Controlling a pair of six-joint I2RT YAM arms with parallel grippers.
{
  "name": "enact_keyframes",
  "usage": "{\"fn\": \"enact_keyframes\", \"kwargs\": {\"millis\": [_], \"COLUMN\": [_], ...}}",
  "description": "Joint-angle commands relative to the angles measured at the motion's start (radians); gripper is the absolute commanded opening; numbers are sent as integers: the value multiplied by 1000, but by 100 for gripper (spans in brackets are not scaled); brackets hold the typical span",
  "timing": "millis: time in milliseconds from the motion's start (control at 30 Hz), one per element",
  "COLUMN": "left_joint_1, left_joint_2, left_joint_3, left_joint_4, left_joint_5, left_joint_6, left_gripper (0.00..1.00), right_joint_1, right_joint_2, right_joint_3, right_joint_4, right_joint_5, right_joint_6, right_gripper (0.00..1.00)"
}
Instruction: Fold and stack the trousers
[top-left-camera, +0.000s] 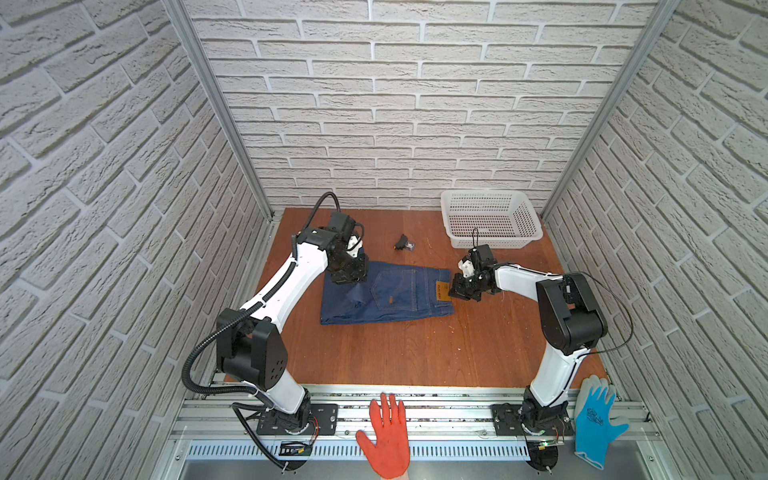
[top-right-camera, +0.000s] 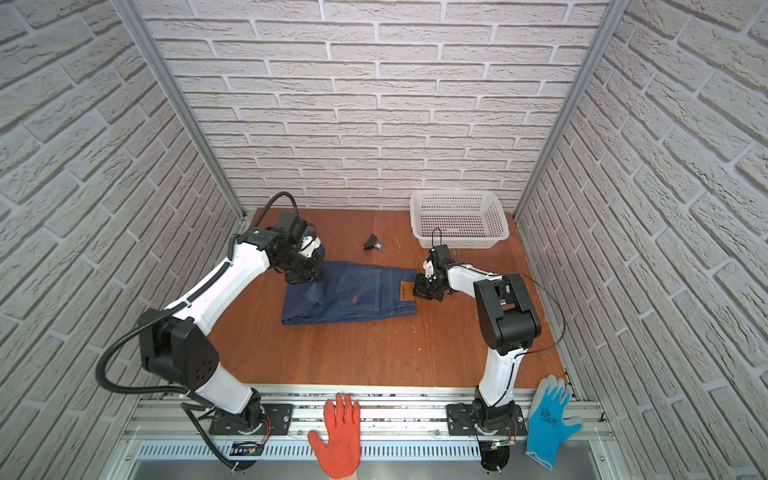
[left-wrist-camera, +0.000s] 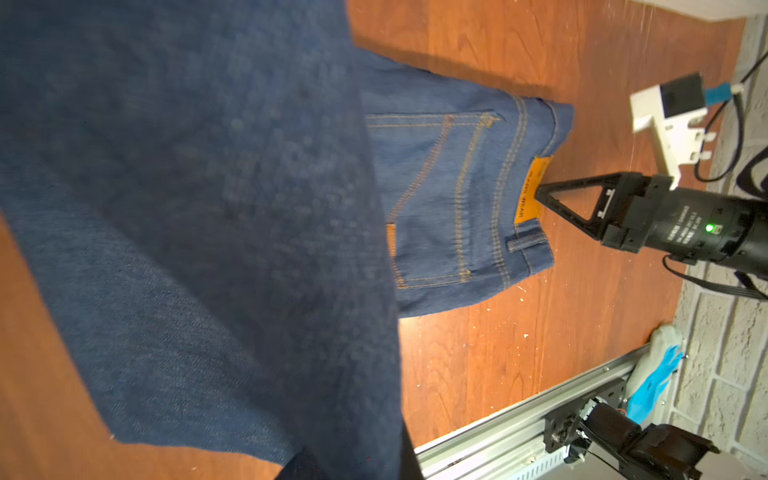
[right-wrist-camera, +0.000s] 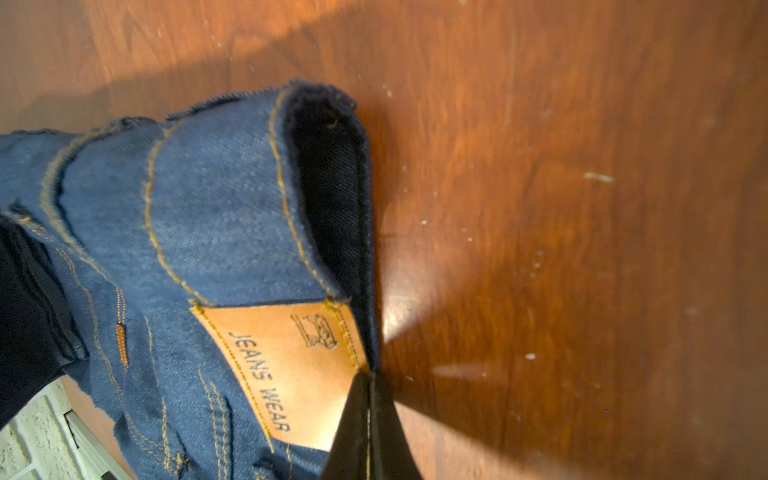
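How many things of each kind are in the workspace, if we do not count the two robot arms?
trousers: 1
basket: 1
gloves: 2 (orange glove, blue glove)
small black object: 1
Total: 5

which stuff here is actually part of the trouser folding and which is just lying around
In the job:
trousers
left gripper, shut on them
right gripper, shut on them

Lying about:
white basket
small black object
orange glove
blue glove
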Motion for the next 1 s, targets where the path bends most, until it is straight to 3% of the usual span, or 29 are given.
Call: {"fn": "enact_keyframes", "kwargs": {"millis": [0, 433, 967], "left_joint_1": [-53, -239, -351], "left_joint_2": [46, 260, 430], "left_joint_3": [39, 178, 339], "left_joint_4": [78, 91, 68], "left_joint_5": [-8, -60, -61], "left_joint_6": [-75, -108, -118], "left_gripper": [0, 0, 0], "right_joint_1": [26, 59, 98], "right_joint_2": [26, 50, 78], "right_joint_3": [-49, -57, -45], "right_joint_4": [-39, 16, 30], "right_joint_5": [-1, -42, -48], "right_joint_6": [4, 57, 74], "right_gripper": [5, 5, 5]}}
